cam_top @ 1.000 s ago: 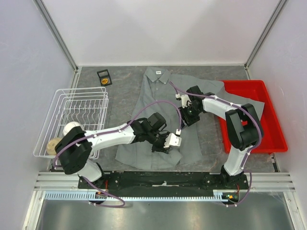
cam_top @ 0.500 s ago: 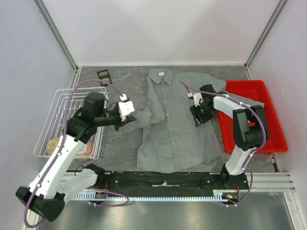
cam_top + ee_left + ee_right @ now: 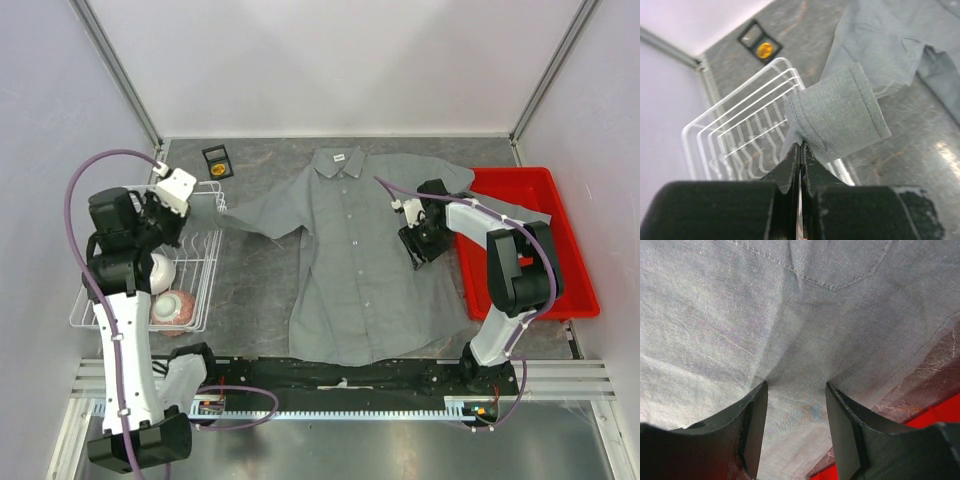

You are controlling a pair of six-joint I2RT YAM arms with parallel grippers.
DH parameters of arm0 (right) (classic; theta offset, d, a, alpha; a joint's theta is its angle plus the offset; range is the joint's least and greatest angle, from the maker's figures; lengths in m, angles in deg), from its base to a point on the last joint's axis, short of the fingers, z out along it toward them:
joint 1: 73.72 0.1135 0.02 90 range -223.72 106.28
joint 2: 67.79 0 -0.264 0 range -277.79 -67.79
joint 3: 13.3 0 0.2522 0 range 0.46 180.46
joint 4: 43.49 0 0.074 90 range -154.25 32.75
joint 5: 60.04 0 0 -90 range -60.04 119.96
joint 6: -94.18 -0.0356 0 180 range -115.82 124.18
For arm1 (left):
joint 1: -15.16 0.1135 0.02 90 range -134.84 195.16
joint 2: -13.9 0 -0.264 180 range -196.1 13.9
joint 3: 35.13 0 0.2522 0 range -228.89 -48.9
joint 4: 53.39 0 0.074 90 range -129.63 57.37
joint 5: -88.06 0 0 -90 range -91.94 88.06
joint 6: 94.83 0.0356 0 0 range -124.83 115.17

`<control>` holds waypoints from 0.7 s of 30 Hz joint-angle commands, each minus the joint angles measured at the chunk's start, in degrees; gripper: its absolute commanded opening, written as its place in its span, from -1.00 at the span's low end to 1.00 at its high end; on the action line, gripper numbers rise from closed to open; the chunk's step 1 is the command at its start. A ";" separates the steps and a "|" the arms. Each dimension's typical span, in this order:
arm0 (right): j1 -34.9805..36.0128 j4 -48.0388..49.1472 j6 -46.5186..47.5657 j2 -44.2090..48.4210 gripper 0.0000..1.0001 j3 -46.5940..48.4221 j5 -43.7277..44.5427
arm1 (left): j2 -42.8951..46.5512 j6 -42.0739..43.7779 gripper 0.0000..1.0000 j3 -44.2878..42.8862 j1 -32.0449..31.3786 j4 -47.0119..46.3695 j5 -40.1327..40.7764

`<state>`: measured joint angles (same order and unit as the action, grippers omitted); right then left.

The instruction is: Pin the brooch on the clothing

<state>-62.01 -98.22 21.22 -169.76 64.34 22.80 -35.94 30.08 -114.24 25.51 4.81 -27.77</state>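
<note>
Left fingers (image 3: 788, 172) clamp the shirt's (image 3: 360, 270) sleeve cuff over the wire rack (image 3: 140, 250), right fingers (image 3: 756, 425) rest apart on its front, and the brooch (image 3: 217, 169) sits untouched in its case (image 3: 214, 153) beyond the rack; pulling harder could snag the cuff on the wires.

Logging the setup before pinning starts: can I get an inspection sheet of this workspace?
Surface: grey marbled table.
Job's things: shirt spread front-up, collar at the far side; brooch in a small black case at the far left, off the shirt.
Clutter: white wire rack at left with two round things inside; red tray at right, beside the shirt.
Grippers: left gripper shut on a sleeve cuff above the rack; right gripper open, on the shirt's chest.
Cables: a purple cable loops along each arm.
Surroundings: white walls, metal posts.
</note>
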 commanded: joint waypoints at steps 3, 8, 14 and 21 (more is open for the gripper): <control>-0.46 -3.85 0.98 -1.47 0.15 -2.27 0.13 | -3.93 8.65 -0.96 -9.26 8.09 -4.28 -5.10; -0.54 -4.03 0.81 -2.09 0.15 -1.74 -1.10 | -12.19 25.50 -0.96 -18.74 11.36 6.11 -18.96; -0.45 -4.64 0.54 -2.62 0.15 -0.51 -1.63 | -18.52 62.60 -0.96 -17.47 14.24 24.62 -15.23; -0.37 -5.96 0.81 -2.70 0.17 -0.24 -1.81 | -25.74 91.85 -0.83 -12.63 19.18 28.33 -5.22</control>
<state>-62.23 -100.34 21.83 -169.96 64.62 22.26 -59.37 94.01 -129.80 42.75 27.32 -38.85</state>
